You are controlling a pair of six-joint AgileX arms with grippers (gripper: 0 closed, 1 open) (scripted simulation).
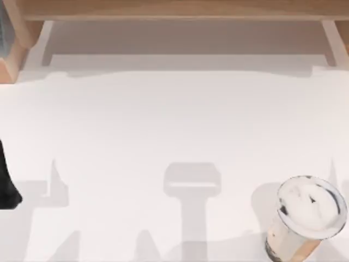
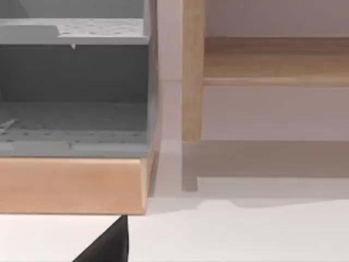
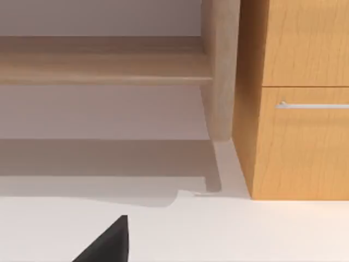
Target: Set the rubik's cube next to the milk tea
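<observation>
The milk tea (image 1: 306,217) stands at the table's front right, a clear tapering cup of light brown drink with a round whitish sealed top. The rubik's cube is out of view. A dark part of my left arm (image 1: 7,183) juts in at the table's left edge, far from the cup. In the left wrist view a black tip of my left gripper (image 2: 107,244) hangs over the white table. In the right wrist view a black tip of my right gripper (image 3: 107,244) does the same. Neither has anything visible in it.
A wooden rail (image 1: 174,10) on two legs runs along the back of the white table (image 1: 163,120). A grey shelf unit (image 2: 73,87) on a wooden base stands beyond the left side. A wooden drawer cabinet (image 3: 300,109) with a metal handle stands beyond the right.
</observation>
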